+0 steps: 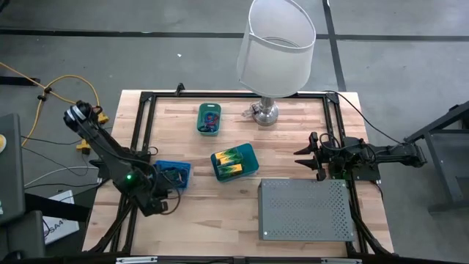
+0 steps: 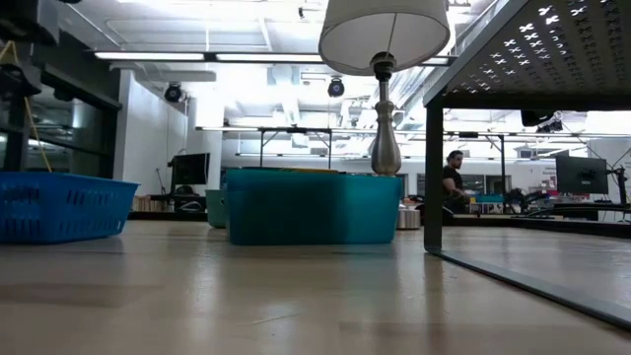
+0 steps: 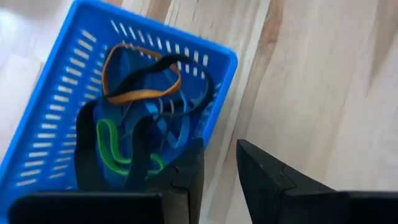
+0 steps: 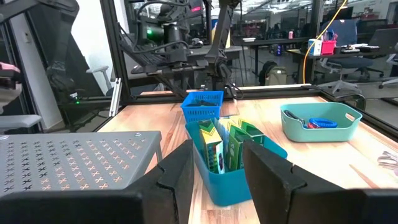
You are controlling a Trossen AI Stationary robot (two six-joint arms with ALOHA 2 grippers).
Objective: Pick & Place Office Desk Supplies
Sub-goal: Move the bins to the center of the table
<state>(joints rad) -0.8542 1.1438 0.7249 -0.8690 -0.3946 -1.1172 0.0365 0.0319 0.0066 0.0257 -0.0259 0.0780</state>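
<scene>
Three containers on the bench (image 1: 220, 213) hold the supplies: a blue basket (image 3: 62, 118) of elastic loops (image 3: 143, 81), a teal bin (image 1: 245, 158) of yellow-and-green blocks (image 1: 229, 163), and a smaller teal tray (image 1: 209, 119) of red and blue pieces. Your left gripper (image 3: 219, 174) hangs over the near rim of the blue basket, jaws parted by a narrow gap with nothing between them. If a loop is your target, bring the jaws in over the tangle and pinch a single strand, such as the tan band lying on top, since the loops overlap and would likely lift together. Keep one finger from catching the perforated wall. Your right gripper (image 4: 214, 174) waits at the bench's right edge, jaws spread and empty, facing the teal bin.

Only the left wrist view shows the loops' colours and overlap. The high view gives the layout, with the lamp (image 1: 275, 51) and the grey perforated box (image 1: 304, 209). The low view shows the containers' walls.
</scene>
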